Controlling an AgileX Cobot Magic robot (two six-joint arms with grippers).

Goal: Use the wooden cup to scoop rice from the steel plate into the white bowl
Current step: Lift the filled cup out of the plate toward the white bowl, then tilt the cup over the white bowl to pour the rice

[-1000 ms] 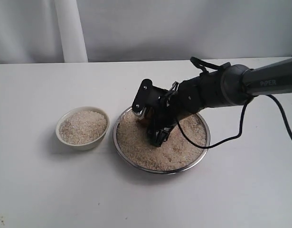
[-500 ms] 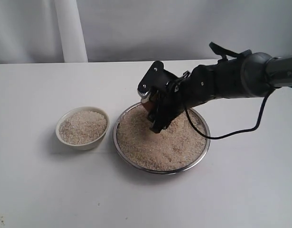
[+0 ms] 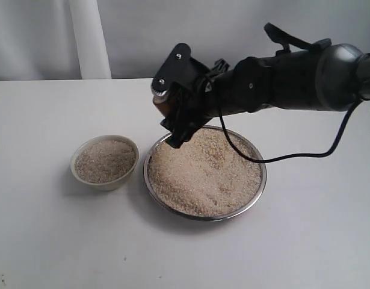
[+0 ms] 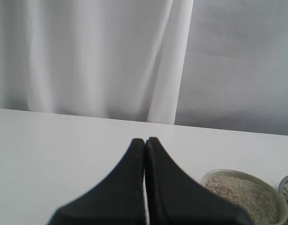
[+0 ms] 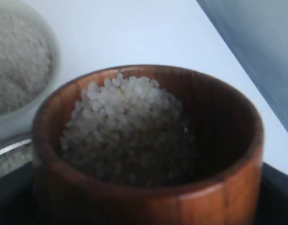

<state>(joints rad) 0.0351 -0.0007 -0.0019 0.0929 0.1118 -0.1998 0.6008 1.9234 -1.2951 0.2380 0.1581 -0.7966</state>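
White tabletop [image 3: 52, 241] and a pale curtain [image 4: 87, 56] framed the scene, where the right gripper [image 3: 174, 109] clasped the small reddish-brown wooden cup [image 3: 163, 106] across its barrel sides. It hung above the far rim of the wide shiny steel plate [image 3: 264, 174], near the small cream-white bowl [image 3: 106, 183]. Heaped with loose pale rice grains [image 5: 129, 126], it looked light, rigid and spill-prone, best carried level. The left gripper [image 4: 144, 150] had its fingers pressed together, empty.

Robotics laboratory test station. A plain white table [image 3: 46, 241] carries my work; beyond my left jaws hangs a white curtain [image 4: 87, 56], forming a plain backdrop. My black arm [image 3: 293, 84] trails an exposed cable [image 3: 281, 158]. Beneath my right jaws sits a steel plate [image 3: 263, 178] of rice [image 3: 209, 174], a white bowl [image 3: 103, 185] beside it.
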